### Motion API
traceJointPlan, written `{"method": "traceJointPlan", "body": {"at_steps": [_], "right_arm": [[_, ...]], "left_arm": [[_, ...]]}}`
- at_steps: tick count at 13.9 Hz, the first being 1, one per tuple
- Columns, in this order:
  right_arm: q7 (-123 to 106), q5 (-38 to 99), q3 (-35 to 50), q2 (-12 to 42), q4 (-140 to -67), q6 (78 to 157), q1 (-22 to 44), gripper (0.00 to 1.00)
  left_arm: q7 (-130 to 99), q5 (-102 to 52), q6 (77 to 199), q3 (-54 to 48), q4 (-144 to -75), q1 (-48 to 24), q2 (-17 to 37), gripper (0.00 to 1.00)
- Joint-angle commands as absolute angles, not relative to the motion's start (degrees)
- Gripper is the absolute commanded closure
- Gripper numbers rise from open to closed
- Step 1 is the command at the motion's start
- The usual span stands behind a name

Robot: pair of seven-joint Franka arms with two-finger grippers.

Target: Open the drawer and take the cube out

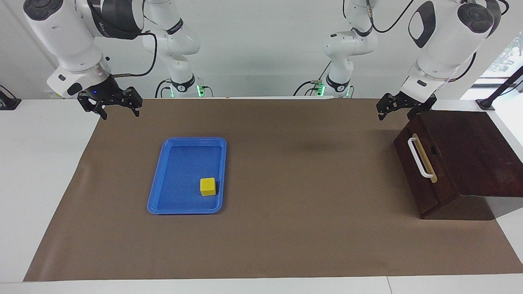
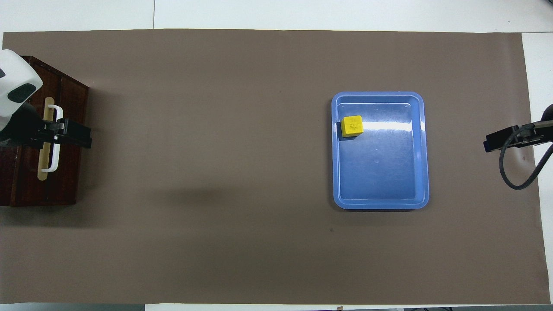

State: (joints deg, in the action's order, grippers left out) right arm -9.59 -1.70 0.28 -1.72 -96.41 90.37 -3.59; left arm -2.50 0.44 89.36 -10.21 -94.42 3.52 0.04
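two white franka arms hang over a table covered in a brown paper mat [image 1: 286,228], each raised in the air with nothing in its grasp. taking the shallow blue plastic tray [image 1: 157,192] as the landmark: closest to the robots, the right gripper [image 1: 109,107] hovers over the mat's corner at the right arm's end of the table, toward the robots from the tray, its two black fingers spread apart and empty. at the same depth but well apart from the tray, toward the left arm's end, the left gripper [image 1: 395,109] hangs above the robot-side corner of the dark brown wooden box [image 1: 470,151], jaws likewise parted and holding nothing; in the overhead view the left gripper [image 2: 71,134] covers part of the handle without the facing view showing any contact. the box's drawer [image 1: 423,171], a dark front panel with a white bar handle [image 1: 419,157] on a tan strip, sits pushed in flush, facing along the table toward the tray. the tray itself lies flat on the mat toward the right arm's end. farthest from the robots, the small bright yellow cube [image 1: 207,186] rests upright inside the tray, in the corner away from the robots on the side facing the box, just beside the rim.
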Motion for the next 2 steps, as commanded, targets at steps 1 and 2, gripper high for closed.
{"method": "traceJointPlan", "body": {"at_steps": [1, 2], "right_arm": [[-10.7, -2.7, 1.3, -2.6, -97.4, 90.4, -4.8, 0.00], [-10.7, -2.7, 1.3, -2.7, -97.4, 90.4, -4.9, 0.00]], "left_arm": [[-1.8, -0.3, 89.4, -9.8, -96.0, 3.4, -1.7, 0.00], [-1.7, -0.3, 89.3, -9.8, -96.0, 3.4, -1.7, 0.00]]}}
